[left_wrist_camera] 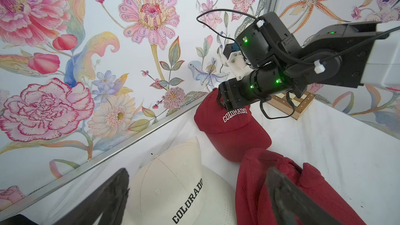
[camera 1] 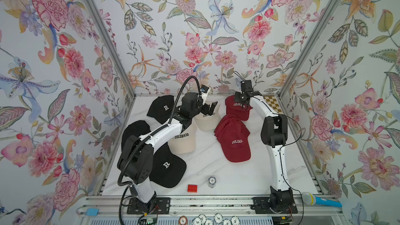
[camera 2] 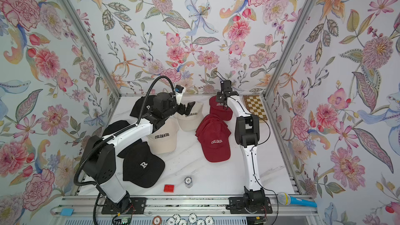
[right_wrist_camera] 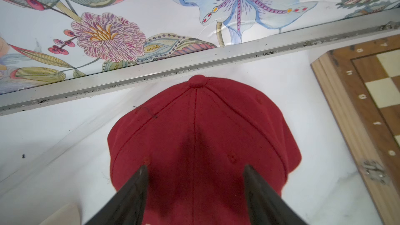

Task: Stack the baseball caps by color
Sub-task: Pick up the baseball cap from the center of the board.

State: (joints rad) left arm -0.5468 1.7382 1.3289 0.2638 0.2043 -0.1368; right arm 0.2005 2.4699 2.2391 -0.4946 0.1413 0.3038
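Observation:
Three black baseball caps lie on the left: one at the back [camera 1: 161, 108], one half under my left arm [camera 1: 135, 129], one at the front [camera 1: 166, 165]. Two cream caps sit mid-table [camera 1: 184, 139] [camera 1: 206, 120]. A maroon cap [camera 1: 237, 109] sits at the back right, with a pile of maroon caps [camera 1: 234, 139] in front of it. My left gripper [camera 1: 208, 109] hangs open just above the rear cream cap [left_wrist_camera: 173, 187]. My right gripper [right_wrist_camera: 194, 167] is down on the back maroon cap [right_wrist_camera: 201, 126], its fingers apart and astride the crown's front.
A wooden chessboard [camera 1: 272, 103] lies in the back right corner beside the maroon cap. A red block [camera 1: 192, 188] and a stack of poker chips [camera 1: 211, 181] stand near the front edge. A blue microphone [camera 1: 318, 200] rests on the front rail.

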